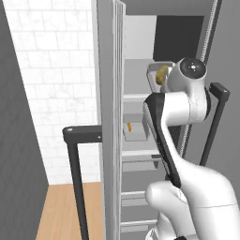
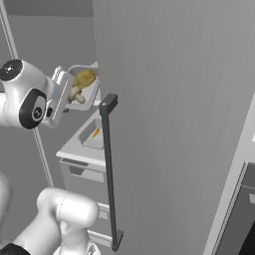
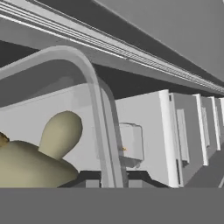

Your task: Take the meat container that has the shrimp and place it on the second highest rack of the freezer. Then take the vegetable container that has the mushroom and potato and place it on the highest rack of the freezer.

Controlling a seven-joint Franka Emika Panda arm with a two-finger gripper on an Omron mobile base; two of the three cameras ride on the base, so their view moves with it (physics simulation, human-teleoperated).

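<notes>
The second step was in hand. The end effector was clamped on the rim of the vegetable container, holding it tilted in the air at the freezer's open front, above the meat container lying on the second highest rack. Its long axis seemed to point into the freezer. Next, it probably needed levelling and sliding onto the highest rack.

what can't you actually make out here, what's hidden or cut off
- Gripper: in the left base view the arm's wrist covers it; whether the vegetable container touches the highest rack cannot be told.
- Vegetable container: in the hand view its left side is cut by the frame edge.
- Meat container: the shrimp is too small for detail.
</notes>
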